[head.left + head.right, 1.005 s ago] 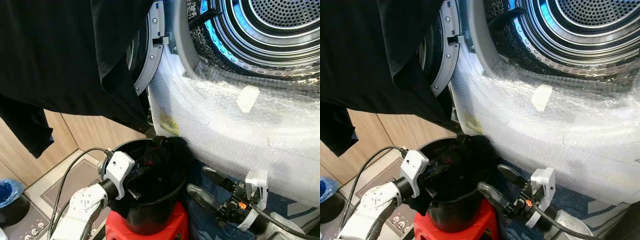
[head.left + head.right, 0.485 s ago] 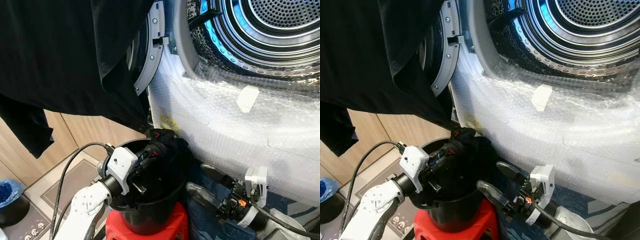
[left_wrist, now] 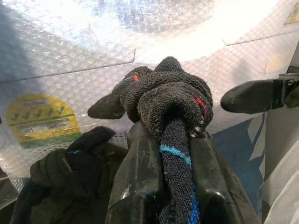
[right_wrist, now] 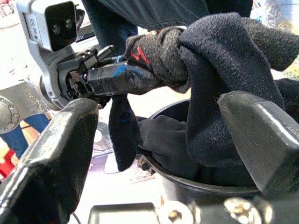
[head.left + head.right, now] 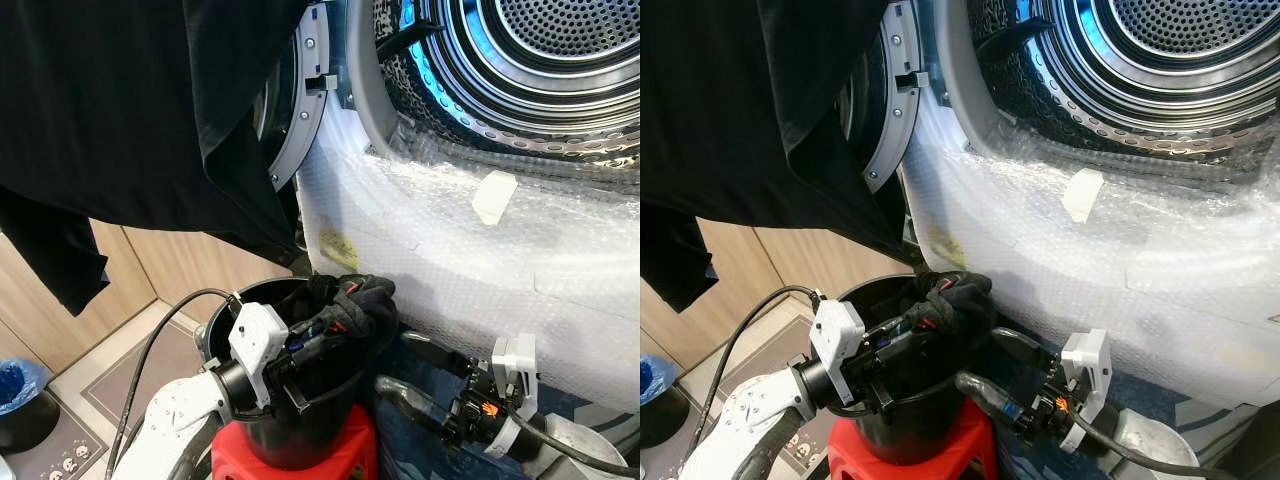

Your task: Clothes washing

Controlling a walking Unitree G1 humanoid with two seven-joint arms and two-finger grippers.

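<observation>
Since the earlier frame the left gripper has risen out of the bucket, lifting a knotted sock bundle to the rim. Its fingers are clamped on a strand below the knot. The right gripper waits just beside the bucket with its fingers spread and nothing between them.

Treat the bundle as light, soft and limp; expect its tails to droop and snag. Grip the dense knot, not a loose end. More dark clothes remain in the bucket. The drum stands open above.
</observation>
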